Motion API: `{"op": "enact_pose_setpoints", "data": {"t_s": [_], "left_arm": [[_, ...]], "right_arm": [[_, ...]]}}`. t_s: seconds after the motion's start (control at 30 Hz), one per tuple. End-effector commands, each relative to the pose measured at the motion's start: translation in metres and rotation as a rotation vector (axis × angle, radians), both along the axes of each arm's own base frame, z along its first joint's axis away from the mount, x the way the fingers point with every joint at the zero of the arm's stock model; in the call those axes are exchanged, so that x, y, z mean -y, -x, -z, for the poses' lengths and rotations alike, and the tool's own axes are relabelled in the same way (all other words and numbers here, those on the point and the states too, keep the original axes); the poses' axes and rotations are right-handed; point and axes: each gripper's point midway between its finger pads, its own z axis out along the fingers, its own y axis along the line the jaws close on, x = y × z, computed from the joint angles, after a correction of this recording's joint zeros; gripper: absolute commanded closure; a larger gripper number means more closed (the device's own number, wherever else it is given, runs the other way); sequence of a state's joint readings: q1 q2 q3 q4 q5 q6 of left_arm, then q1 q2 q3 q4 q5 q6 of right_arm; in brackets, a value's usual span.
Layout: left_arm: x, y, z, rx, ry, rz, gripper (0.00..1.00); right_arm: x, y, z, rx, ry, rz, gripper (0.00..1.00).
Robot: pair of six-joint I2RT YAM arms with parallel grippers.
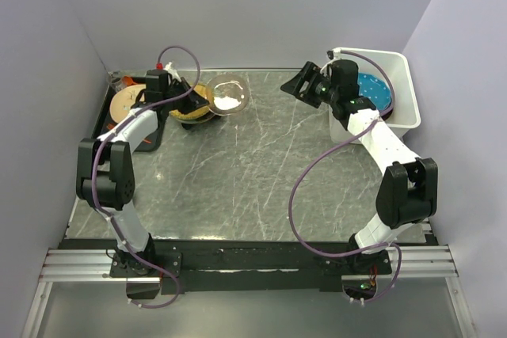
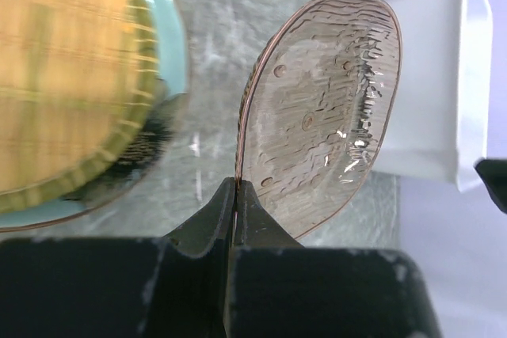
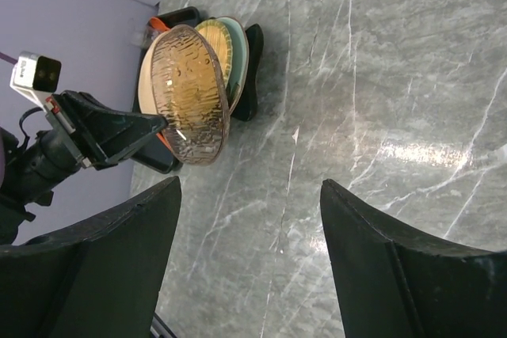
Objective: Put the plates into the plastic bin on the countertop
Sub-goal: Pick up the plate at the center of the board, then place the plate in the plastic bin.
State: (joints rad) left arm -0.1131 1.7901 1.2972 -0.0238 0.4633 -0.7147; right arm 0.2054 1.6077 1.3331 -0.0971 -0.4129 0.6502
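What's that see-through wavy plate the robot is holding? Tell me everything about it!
It is a clear round plate, glass by its look, with a faint pinkish-brown tint, rippled bumps and a thin darker rim. The left gripper pinches its rim with shut fingers, holding it above the dark grey veined countertop, beside the stacked plates on the left. Nothing else seems to touch it.

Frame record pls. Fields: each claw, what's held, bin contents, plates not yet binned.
left claw: shut on rim of clear ribbed glass plate, which is held tilted in the air
right claw: open, empty, over dark grey veined countertop
white plastic bin: holds teal plate with white dots
not yet binned: yellow woven plate on pale teal plate, beige plate in black tray, held clear glass plate
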Motion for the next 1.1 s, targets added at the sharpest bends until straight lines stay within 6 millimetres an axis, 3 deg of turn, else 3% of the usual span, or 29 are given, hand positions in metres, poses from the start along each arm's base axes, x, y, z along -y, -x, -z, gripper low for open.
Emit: {"op": "enact_pose_setpoints", "data": {"t_s": [0.0, 0.53, 1.07], "left_arm": [[0.024, 0.009, -0.048, 0.146, 0.037, 0.095, 0.99], [0.073, 0.026, -0.067, 0.175, 0.056, 0.209, 0.99], [0.099, 0.033, -0.074, 0.176, 0.063, 0.272, 0.99]], "right_arm": [[-0.007, -0.001, -0.007, 0.031, -0.010, -0.024, 0.22], [-0.022, 0.002, 0.001, 0.013, -0.019, -0.074, 0.24], [-0.042, 0.001, 0.014, -0.023, -0.020, -0.127, 0.34]]}}
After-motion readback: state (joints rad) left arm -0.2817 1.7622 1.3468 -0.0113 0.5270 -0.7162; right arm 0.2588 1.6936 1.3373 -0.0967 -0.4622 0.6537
